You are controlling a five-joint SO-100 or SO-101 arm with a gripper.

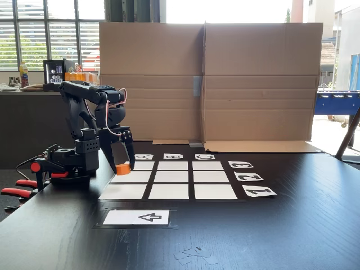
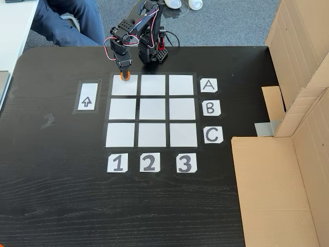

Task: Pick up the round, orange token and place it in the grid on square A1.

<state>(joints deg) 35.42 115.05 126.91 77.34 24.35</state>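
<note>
On the dark bench (image 1: 270, 236), nearest the low fixed camera, lies the white arrow card (image 1: 136, 217), and a few scraps of clear tape (image 1: 194, 254) sit at five o'clock from it. The arrow probably marks the side from which the board is read.

Beyond the card comes the grid (image 1: 169, 192), nine white cells parted by black gaps. In this view the number labels (image 1: 248, 176) run along its three o'clock edge and the letter labels (image 1: 173, 156) along its far edge, all sideways to the camera.

At about ten o'clock of the grid the claw (image 1: 122, 167) points down, its fingers closed on the token (image 1: 123, 167), whose orange shows between the tips. The token sits low, at or just above the surface; I cannot tell whether it rests there. Holding it from above lets the arm set it straight down.

The other fixed view looks down and settles what the low one leaves unclear. The claw (image 2: 124, 77) and the token (image 2: 124, 77) stand over the far edge of square A1 (image 2: 125, 86), the corner cell in line with the A label (image 2: 208, 85) and the 1 label (image 2: 117, 162). So the carry looks nearly done, with release outstanding.

Farthest off, this view shows a seated person's legs (image 2: 69, 23); the low view shows a cardboard screen (image 1: 208, 81) and windows.
</note>
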